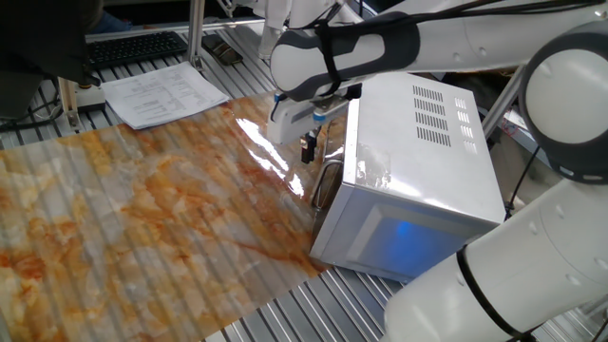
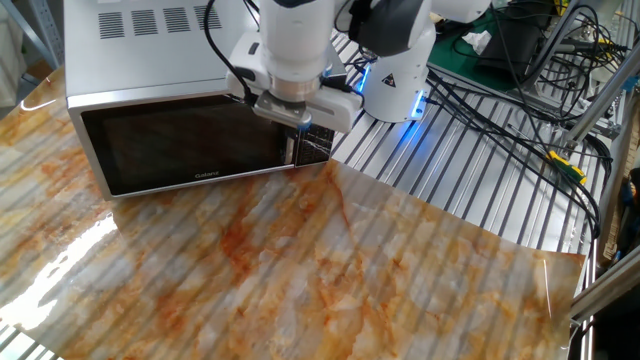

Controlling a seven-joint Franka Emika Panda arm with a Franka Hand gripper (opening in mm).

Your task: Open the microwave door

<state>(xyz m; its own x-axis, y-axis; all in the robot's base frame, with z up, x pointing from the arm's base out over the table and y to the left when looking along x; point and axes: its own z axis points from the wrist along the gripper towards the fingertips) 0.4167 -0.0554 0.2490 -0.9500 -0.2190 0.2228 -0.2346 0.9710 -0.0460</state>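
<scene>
The microwave (image 1: pixel 427 142) is a white box with vent slots and a blue-glowing side panel (image 1: pixel 404 237). It stands at the right of the marbled mat, and at the top left in the other fixed view (image 2: pixel 140 40). The microwave door (image 1: pixel 334 142) is mirror-like and shut; it shows as a dark panel in the other fixed view (image 2: pixel 180 145). Its curved silver handle (image 1: pixel 326 180) hangs at the door's near end. My gripper (image 1: pixel 307 148) points down just in front of the door, above and beyond the handle, with its fingers close together and empty. It also shows in the other fixed view (image 2: pixel 300 125), near the door's right end.
An orange-and-white marbled mat (image 1: pixel 142 218) covers the table. Papers (image 1: pixel 161 93) and a keyboard (image 1: pixel 133 46) lie at the back left. The robot base (image 2: pixel 395 70) and several cables (image 2: pixel 500 90) sit to the right of the microwave on the slatted metal table.
</scene>
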